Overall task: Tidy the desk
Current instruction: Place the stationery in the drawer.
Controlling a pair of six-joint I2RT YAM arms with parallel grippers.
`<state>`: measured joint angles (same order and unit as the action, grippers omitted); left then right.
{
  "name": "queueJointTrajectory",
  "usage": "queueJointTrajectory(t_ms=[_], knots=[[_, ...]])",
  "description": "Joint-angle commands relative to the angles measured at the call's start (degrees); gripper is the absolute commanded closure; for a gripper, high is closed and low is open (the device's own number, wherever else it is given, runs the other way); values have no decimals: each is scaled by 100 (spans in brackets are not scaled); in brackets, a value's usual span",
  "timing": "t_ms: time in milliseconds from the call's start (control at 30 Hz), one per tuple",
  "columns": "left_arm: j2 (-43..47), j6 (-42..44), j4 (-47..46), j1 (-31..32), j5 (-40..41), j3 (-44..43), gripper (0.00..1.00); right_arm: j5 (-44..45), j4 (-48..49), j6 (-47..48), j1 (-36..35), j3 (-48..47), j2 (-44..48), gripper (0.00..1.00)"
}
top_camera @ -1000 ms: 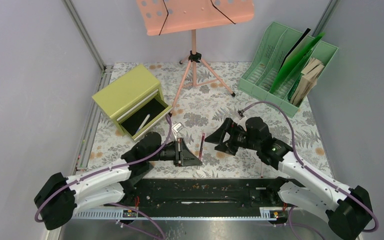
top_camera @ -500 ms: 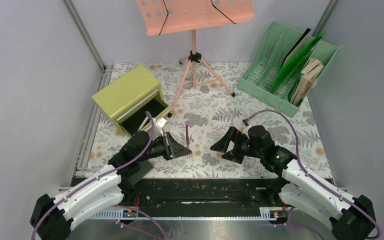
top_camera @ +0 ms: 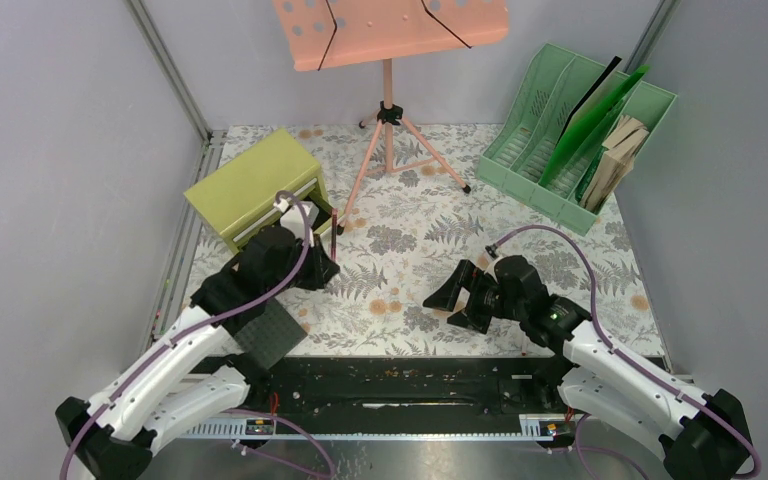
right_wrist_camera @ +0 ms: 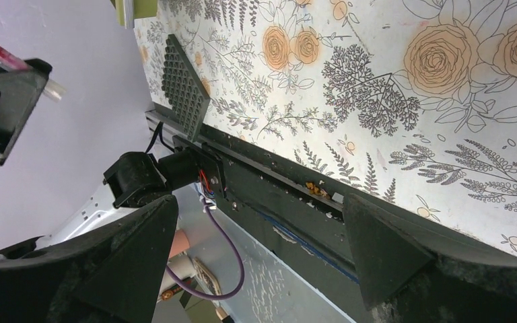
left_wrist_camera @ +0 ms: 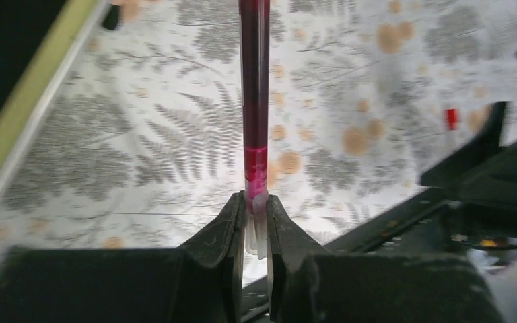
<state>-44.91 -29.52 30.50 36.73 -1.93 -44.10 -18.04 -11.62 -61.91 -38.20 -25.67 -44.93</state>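
Left gripper [left_wrist_camera: 256, 217], clamped on red pen [left_wrist_camera: 254, 81], has reached the cabinet [top_camera: 250, 182].
Next: release into drawer [left_wrist_camera: 35, 101]; right gripper [top_camera: 457, 297] gapes idle.

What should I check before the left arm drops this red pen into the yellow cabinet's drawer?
1. Grip on the red pen: the left gripper is shut on it, ok.
2. The drawer open: its dark interior shows, ok.
3. Pen over the drawer: its visible length lies over the desk, beside the drawer edge, not ok.
4. The right gripper out of the way: open, empty, apart from the pen, ok.
5. Room inside the drawer: cannot tell.
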Motion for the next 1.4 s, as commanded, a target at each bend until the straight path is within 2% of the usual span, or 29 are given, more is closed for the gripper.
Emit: queueJointTrajectory(t_ms=[0, 167, 433, 600, 1000, 1367], knots=[[-456, 1451, 977, -26, 1087, -659, 100, 71, -22, 81, -34, 32, 22, 1], [-975, 2282, 1284, -34, 1439, -1050, 100, 102, -74, 95, -35, 31, 40, 0], [-1661, 3024, 1670, -27, 2703, -1483, 100, 148, -211, 154, -34, 101, 30, 1], [-1960, 2970, 1709, -30, 3463, -1668, 100, 156, -215, 166, -36, 150, 30, 1], [-3159, 2907, 1630, -43, 4580, -1926, 100, 272, -525, 320, -35, 92, -11, 1], [-3991, 3123, 1302, -289, 4833, -1933, 100, 262, -583, 209, -33, 248, 16, 1]])
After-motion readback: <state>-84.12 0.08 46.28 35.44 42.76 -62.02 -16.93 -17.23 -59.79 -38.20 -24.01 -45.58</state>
